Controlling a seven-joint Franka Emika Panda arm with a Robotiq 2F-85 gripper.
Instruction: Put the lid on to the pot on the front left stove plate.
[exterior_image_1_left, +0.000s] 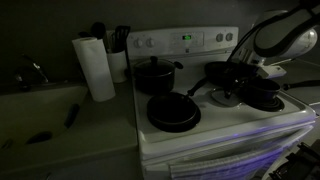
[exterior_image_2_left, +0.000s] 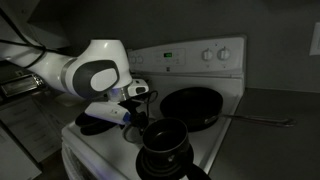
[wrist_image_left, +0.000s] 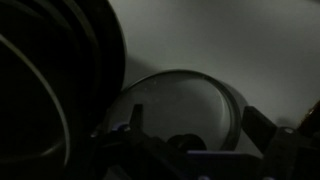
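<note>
The greyish glassy lid (wrist_image_left: 185, 100) lies flat on the white cooker top, and its dark knob (wrist_image_left: 182, 142) sits between my fingers. My gripper (wrist_image_left: 200, 128) hangs just above the lid, open, with one finger on each side of the knob and not closed on it. In an exterior view the gripper (exterior_image_1_left: 236, 84) is low over the lid (exterior_image_1_left: 224, 98) on the right half of the cooker. The small black pot (exterior_image_1_left: 265, 97) stands right beside the lid. A dark round rim (wrist_image_left: 50, 90) fills the left of the wrist view. The burner under the pot is partly visible.
The wide black pan (exterior_image_1_left: 173, 112) sits at the front of the cooker (exterior_image_1_left: 220, 135); it also shows in an exterior view (exterior_image_2_left: 190, 105). The taller black pot (exterior_image_1_left: 155, 75) stands behind it. A paper towel roll (exterior_image_1_left: 96, 68) stands on the counter. The room is dim.
</note>
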